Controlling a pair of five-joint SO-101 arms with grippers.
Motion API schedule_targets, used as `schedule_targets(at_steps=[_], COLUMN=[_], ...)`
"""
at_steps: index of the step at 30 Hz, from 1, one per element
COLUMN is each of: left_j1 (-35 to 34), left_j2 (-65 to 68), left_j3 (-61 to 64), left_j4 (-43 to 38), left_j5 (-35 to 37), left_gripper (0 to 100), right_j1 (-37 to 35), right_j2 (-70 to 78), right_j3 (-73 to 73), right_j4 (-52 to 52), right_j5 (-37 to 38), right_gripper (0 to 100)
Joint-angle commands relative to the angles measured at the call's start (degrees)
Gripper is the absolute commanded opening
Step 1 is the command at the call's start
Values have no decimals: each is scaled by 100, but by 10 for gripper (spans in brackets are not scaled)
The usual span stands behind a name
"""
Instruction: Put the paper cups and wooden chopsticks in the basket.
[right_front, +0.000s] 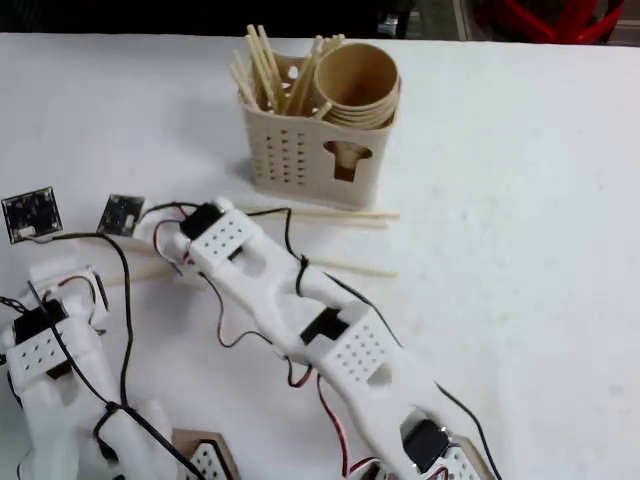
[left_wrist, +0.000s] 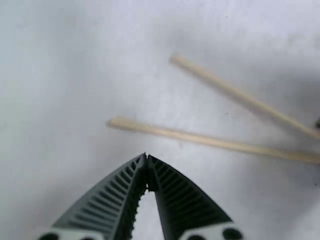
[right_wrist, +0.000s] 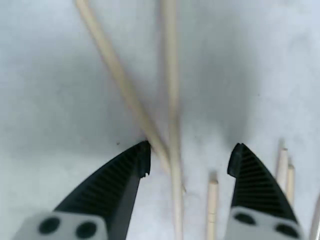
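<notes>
The cream basket (right_front: 300, 160) stands at the back of the table, holding stacked paper cups (right_front: 357, 80) and several wooden chopsticks (right_front: 265, 65). Loose chopsticks lie in front of it: a pair (right_front: 330, 213) and a single one (right_front: 355, 268). My right gripper (right_wrist: 190, 152) is open low over the table, with two crossing chopsticks (right_wrist: 120, 80) (right_wrist: 171, 75) running between its jaws; further chopstick ends (right_wrist: 212, 200) lie near it. My left gripper (left_wrist: 146, 159) is shut and empty, just short of two chopsticks (left_wrist: 200, 140) (left_wrist: 240, 95) lying on the table.
Two small black circuit boards (right_front: 30, 213) (right_front: 122, 213) lie at the left. Black and red cables (right_front: 125, 300) trail over the table between the arms. The right arm (right_front: 330, 330) stretches diagonally across the middle. The table's far edge runs behind the basket.
</notes>
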Motion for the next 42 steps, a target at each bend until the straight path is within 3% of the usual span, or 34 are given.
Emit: schedule_targets(at_steps=[1, 6, 9, 19, 25, 32, 42], left_j1=[-57, -57, -57, -57, -57, -57, -57], left_j2=[-163, -154, -154, -136, -136, -136, -136], left_j3=[-158, -158, -158, -158, -158, -158, -158], left_j4=[-105, -105, -105, -105, -105, -105, -105], left_j5=[70, 70, 70, 70, 70, 70, 70], left_gripper=[23, 23, 23, 23, 23, 23, 23], right_j1=[-84, -92, -92, 171, 576, 796, 1648], right_j2=[154, 602, 804, 857, 857, 75, -1692], right_j3=[-554, -1301, -1670, -3077, -3121, -1741, 721], right_j4=[242, 752, 1253, 3073, 3134, 3116, 3002], right_j5=[26, 220, 536, 527, 457, 501, 1231], right_gripper=[199, 12, 16, 19, 19, 19, 19])
